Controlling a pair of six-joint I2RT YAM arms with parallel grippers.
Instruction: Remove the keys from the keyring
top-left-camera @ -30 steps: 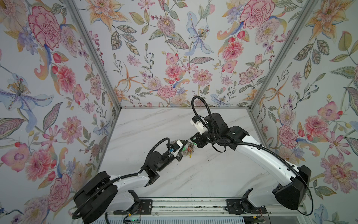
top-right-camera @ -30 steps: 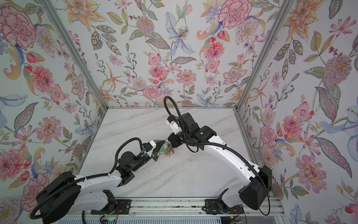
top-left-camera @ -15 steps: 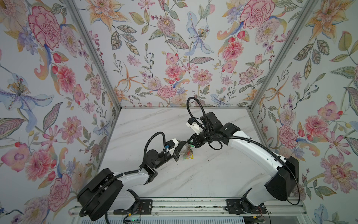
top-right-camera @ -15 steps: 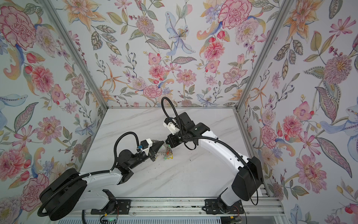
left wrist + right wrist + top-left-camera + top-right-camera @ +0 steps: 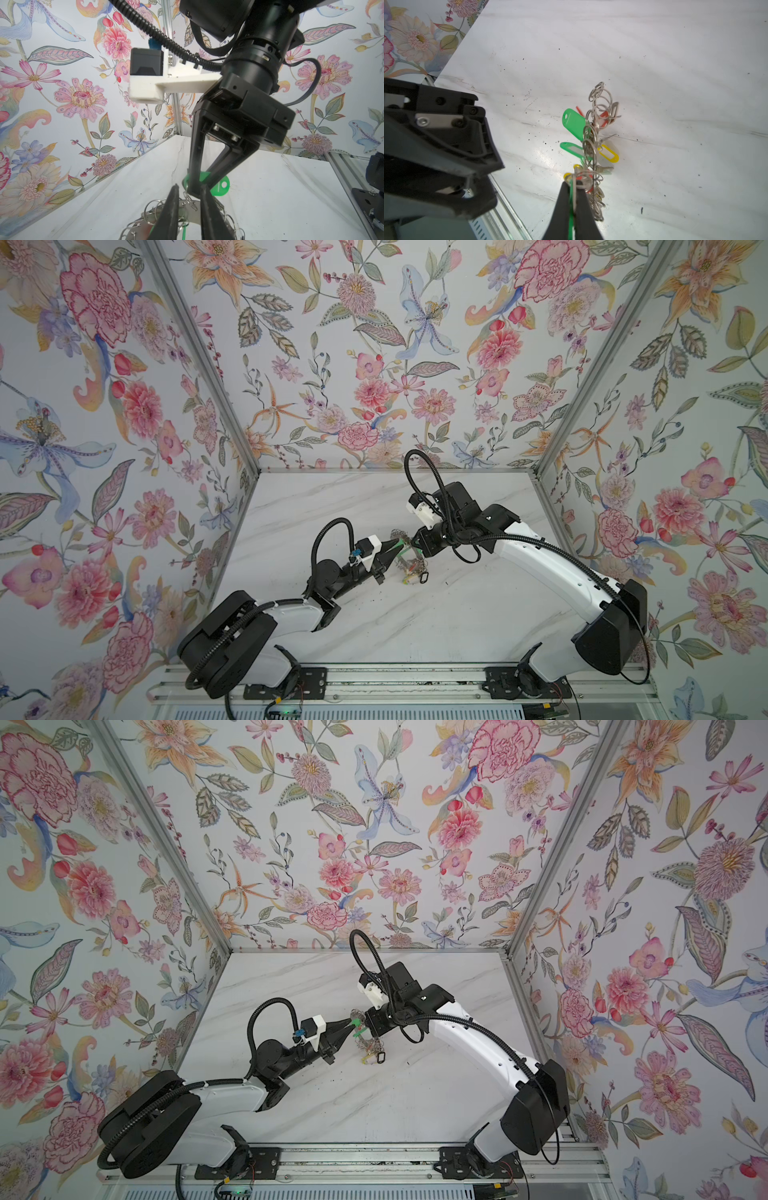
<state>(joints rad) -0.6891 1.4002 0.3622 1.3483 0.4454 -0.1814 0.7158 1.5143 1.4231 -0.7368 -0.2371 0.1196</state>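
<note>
The keys [image 5: 411, 566] [image 5: 370, 1048] hang in a bunch with coloured tags just above the marble table, between my two grippers. In the right wrist view the bunch shows edge-on, with green [image 5: 574, 122] and yellow tags [image 5: 609, 154]. My right gripper [image 5: 410, 546] [image 5: 365, 1025] [image 5: 573, 182] is shut on a green tag [image 5: 221, 185] and a silver key at the top of the bunch. My left gripper [image 5: 398, 545] [image 5: 353, 1025] [image 5: 189, 187] faces it with its jaws slightly apart. Between its fingers show the keyring [image 5: 193, 215] rim and a small split ring.
Floral walls enclose the table on three sides. An aluminium rail [image 5: 374, 680] runs along the front edge under both arm bases. Dark specks dot the marble table [image 5: 675, 104]. The left gripper's black body [image 5: 446, 145] sits close beside the bunch in the right wrist view.
My left gripper's jaws have parted from shut. The right gripper stays shut on the green tag, and the right arm has swung a little to the left.
</note>
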